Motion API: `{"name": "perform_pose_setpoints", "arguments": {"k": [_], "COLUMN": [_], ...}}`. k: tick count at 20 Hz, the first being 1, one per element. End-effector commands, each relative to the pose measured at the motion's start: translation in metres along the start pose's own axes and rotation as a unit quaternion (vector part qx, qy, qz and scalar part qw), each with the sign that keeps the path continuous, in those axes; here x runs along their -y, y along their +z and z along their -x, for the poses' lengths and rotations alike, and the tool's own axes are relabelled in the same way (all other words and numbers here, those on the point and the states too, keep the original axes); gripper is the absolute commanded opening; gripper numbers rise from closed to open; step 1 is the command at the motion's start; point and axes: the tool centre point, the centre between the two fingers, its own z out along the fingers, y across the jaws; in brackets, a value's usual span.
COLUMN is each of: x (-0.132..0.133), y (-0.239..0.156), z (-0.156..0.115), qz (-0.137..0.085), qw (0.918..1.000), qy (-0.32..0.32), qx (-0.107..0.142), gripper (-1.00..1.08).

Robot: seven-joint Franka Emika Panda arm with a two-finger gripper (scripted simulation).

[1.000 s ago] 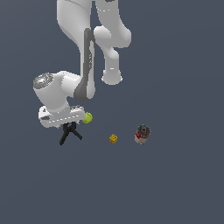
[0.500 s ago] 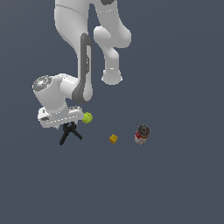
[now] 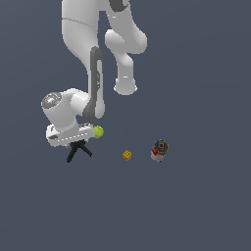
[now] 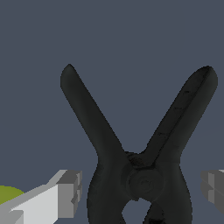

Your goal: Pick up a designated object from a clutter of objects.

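Right, step in hand looks like the final descent onto the black clamp [image 4: 140, 175]: keep the gripper [image 4: 140, 192] centred over the pivot & close across the body, not the splayed handles, w/o nudging the yellow-green ball [image 3: 98, 131] just beside the hand. Wrist view shows the fingers [image 4: 70, 192] spread wide, nothing gripped, one each side of the clamp's hub w/ clear gaps both sides. Exterior view: clamp lies on the floor directly under the gripper, handles poking out below it, well apart from the yellow cube [image 3: 127, 155].
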Motion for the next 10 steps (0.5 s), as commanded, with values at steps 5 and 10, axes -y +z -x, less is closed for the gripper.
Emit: {"name": "perform_pose_setpoints", "arguments": {"k": [5,10], "x": [0.000,-0.001], "y": [0.021,0.022], "z": [0.000,0.000], "qz": [0.000,0.000], "qw": [1.0000,1.0000], "qy": [-0.001,-0.001], "qx": [0.000,0.000], "gripper": [1.00,-1.00]}}
